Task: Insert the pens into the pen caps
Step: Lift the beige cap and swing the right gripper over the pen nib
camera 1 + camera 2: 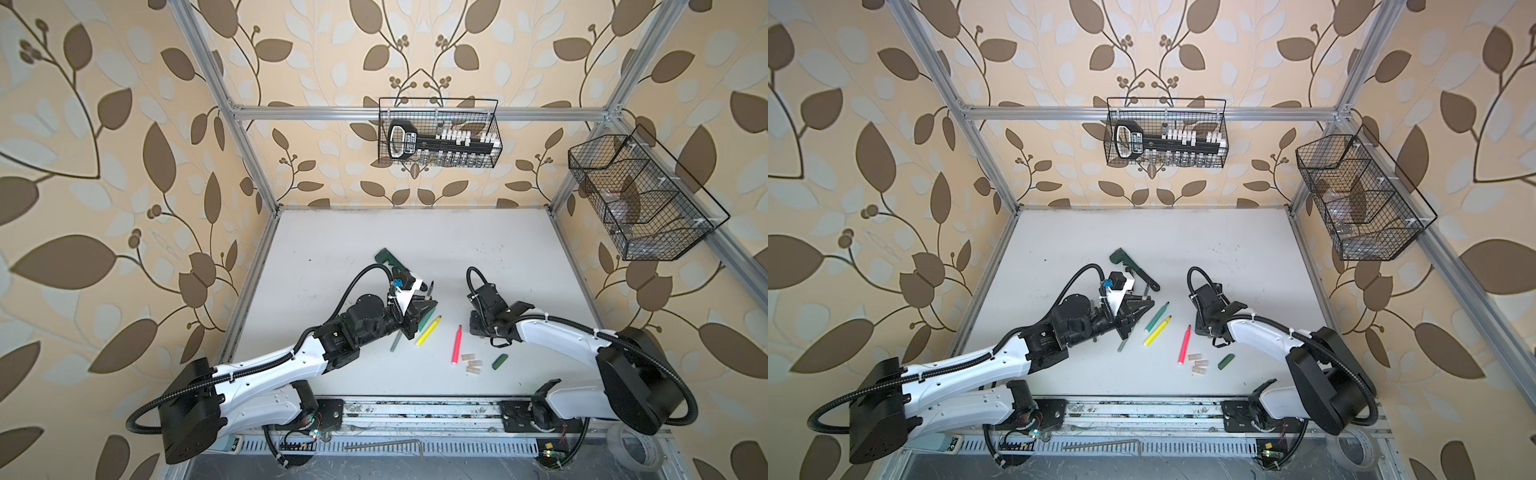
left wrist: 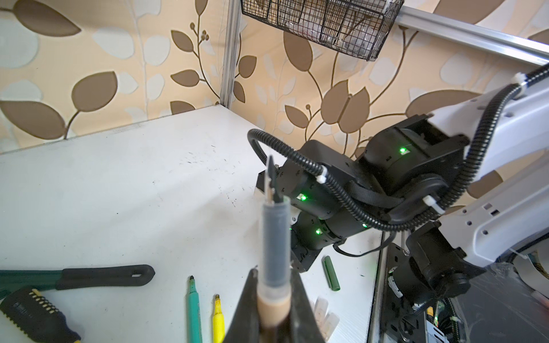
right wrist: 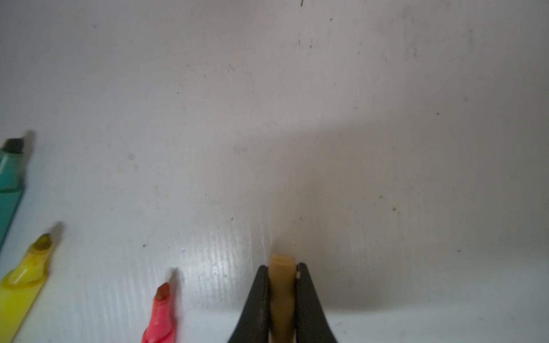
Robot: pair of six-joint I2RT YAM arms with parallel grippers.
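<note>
right claw (image 3: 282, 266) clamps gold-brown cap (image 3: 281, 288)

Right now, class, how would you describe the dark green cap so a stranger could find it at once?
Look at the white table, toward its front edge on the right side. Three pale caps lie clustered there beside a pink pen. Just right of them lies the dark green cap, the only dark stub among see-through beige ones.

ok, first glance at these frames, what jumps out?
The left gripper is shut on a gold-brown pen, mid-table. The right gripper is shut on a matching gold-brown cap, close to the white table. Between the arms a neon pink pen and a bright yellow pen lie loose, with three beige caps by the pink one.
</note>
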